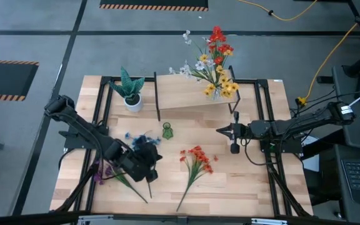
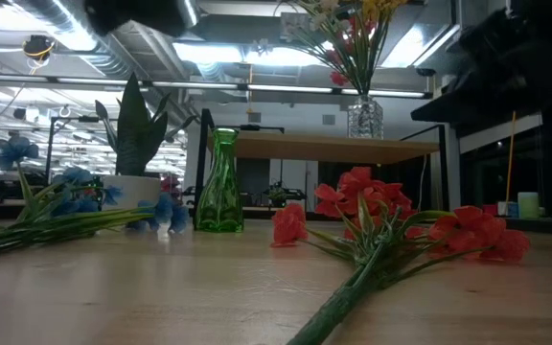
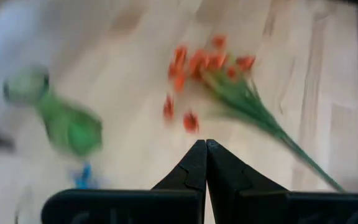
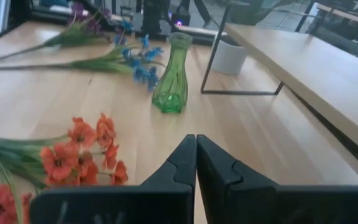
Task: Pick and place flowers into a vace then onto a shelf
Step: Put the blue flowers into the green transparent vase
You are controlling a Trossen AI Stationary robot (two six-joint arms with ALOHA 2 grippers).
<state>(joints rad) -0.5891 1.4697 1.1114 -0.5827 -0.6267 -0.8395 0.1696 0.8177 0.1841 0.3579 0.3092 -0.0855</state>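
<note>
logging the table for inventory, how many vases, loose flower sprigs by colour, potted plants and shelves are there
vases: 2, green vase, clear vase with bouquet on the shelf
orange sprigs: 1
blue sprigs: 1
purple sprigs: 1
potted plants: 1
shelves: 1
total: 7

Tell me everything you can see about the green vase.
The green vase is small, of clear green glass, ribbed, with a wide base, a narrow neck and a flared mouth. It stands upright and empty on the table, just in front of the shelf, between the blue flowers and the orange flowers. Nothing touches it but the tabletop; both grippers are away from it.
</note>
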